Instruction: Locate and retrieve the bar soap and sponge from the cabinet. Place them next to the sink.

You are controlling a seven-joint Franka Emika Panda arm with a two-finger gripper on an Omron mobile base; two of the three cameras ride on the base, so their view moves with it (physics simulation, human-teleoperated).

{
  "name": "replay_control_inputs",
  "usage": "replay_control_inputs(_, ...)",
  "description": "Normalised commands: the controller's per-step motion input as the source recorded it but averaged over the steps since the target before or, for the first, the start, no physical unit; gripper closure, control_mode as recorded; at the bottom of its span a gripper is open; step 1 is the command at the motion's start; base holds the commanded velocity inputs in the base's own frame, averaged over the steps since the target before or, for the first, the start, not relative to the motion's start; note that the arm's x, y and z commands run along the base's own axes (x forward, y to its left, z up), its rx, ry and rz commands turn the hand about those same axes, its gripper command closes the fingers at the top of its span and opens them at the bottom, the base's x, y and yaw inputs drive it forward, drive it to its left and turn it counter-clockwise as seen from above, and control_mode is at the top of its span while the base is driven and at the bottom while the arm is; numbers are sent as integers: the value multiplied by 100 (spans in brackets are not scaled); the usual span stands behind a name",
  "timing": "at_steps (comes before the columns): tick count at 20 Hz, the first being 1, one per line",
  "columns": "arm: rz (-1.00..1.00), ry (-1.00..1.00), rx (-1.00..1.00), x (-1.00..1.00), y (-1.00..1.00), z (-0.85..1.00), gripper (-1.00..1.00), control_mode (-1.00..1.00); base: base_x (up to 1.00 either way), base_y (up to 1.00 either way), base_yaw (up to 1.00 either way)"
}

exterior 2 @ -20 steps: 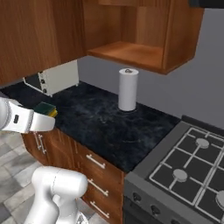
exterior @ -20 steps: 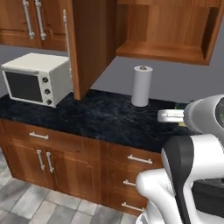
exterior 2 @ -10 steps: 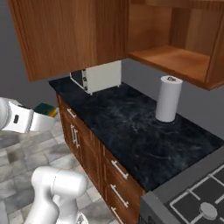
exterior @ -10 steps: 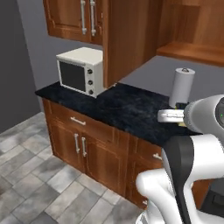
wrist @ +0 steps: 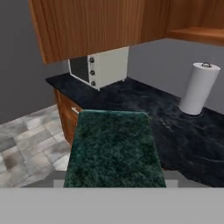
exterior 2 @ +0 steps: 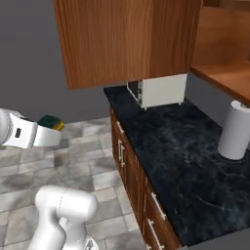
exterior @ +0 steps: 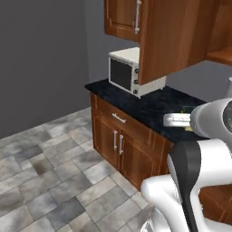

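Gripper clamped on the sponge, green scouring face toward the hand camera, yellow edge showing in the right base view. Load hangs off the counter end, over floor tiles. No sink in sight. Judgement: keep the squeeze steady, carry level, locate the basin before lowering.

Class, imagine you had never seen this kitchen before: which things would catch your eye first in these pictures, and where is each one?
First, the sponge, its dark green scouring side large in the foreground of the hand view, clamped in the gripper out over the tiled floor. Next, the cream toaster oven at the far end of the dark stone counter, beneath the wooden cabinet. A white paper towel roll stands upright by the wall.
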Motion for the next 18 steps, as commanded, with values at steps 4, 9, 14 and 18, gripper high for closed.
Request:
replay_control_inputs(4,0,0,0,0,0,0,100,100,0,4,50)
replay_control_inputs(9,0,0,0,0,0,0,100,100,0,4,50)
replay_control_inputs(14,0,0,0,0,0,0,100,100,0,4,50)
replay_control_inputs(18,0,0,0,0,0,0,100,100,0,4,50)
